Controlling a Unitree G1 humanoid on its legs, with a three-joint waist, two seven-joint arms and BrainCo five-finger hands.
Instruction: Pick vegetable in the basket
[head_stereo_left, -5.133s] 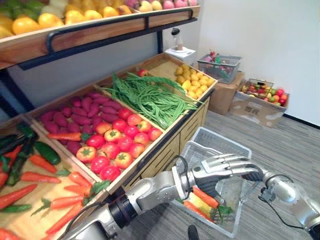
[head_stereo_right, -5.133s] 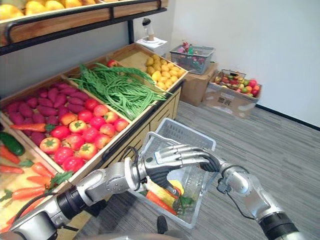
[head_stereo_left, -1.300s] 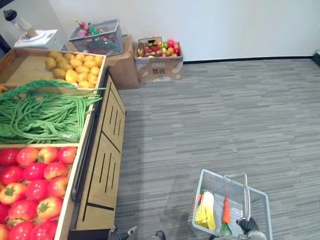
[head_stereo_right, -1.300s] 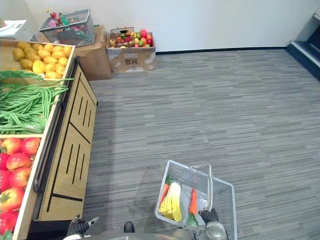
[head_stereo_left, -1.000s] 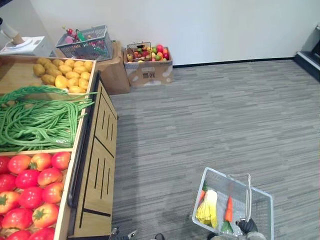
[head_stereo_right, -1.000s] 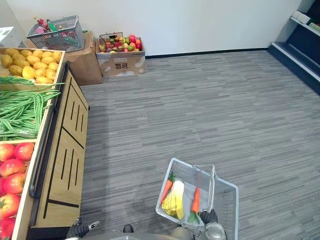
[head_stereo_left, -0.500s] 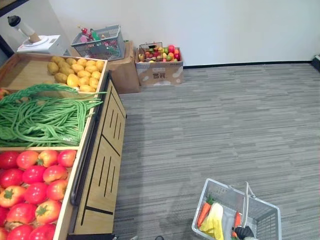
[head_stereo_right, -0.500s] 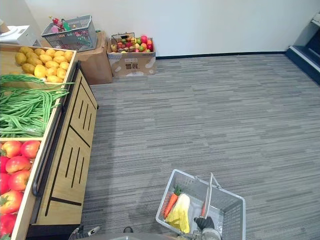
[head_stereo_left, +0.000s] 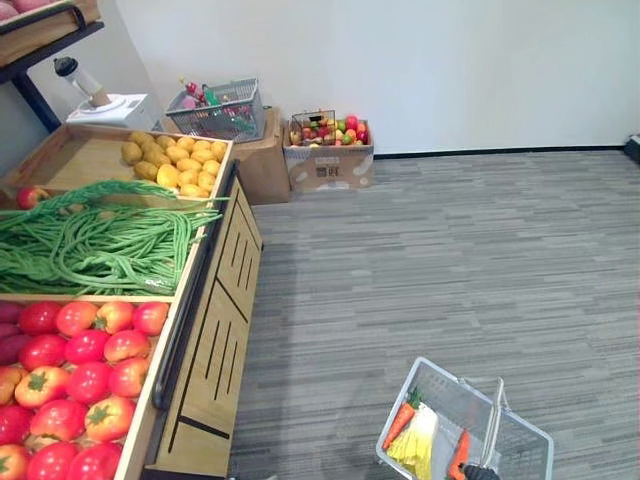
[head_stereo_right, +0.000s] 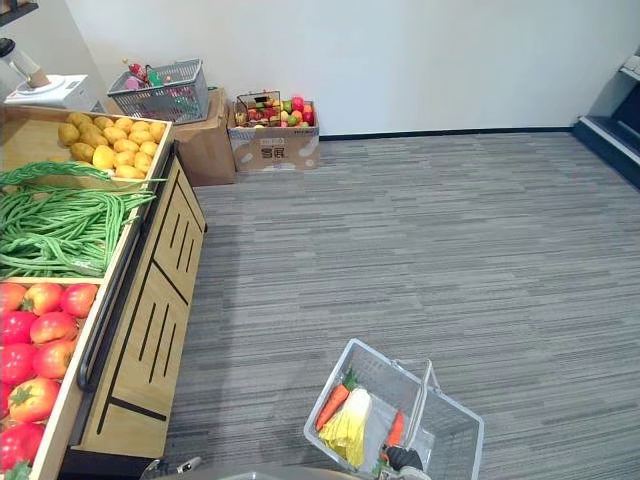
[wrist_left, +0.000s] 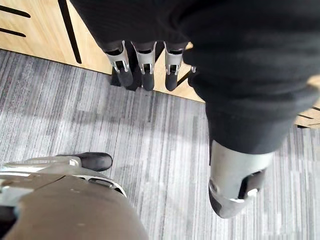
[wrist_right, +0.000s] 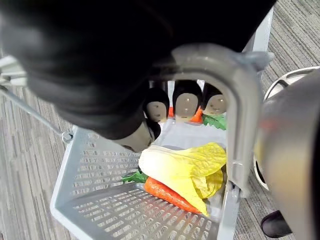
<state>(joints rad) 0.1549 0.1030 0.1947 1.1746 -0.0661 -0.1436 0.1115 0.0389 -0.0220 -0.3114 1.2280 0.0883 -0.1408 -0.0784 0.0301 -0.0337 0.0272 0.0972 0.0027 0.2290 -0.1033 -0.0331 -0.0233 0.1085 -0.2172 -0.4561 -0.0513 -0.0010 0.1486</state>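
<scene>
Curling round the basket handle (wrist_right: 240, 115), right hand (wrist_right: 187, 104) hangs low.

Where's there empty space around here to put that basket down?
The grey carpet is bare from the wooden stand across to the far wall, all round the basket. The bin of yellow produce has bare wood beside its pile. Crowded: the green beans, the tomatoes, and the cardboard boxes in the corner.

A cardboard box (head_stereo_left: 330, 171) of fruit (head_stereo_left: 326, 128) stands beside a brown carton (head_stereo_left: 263, 173) that bears a grey plastic basket.
</scene>
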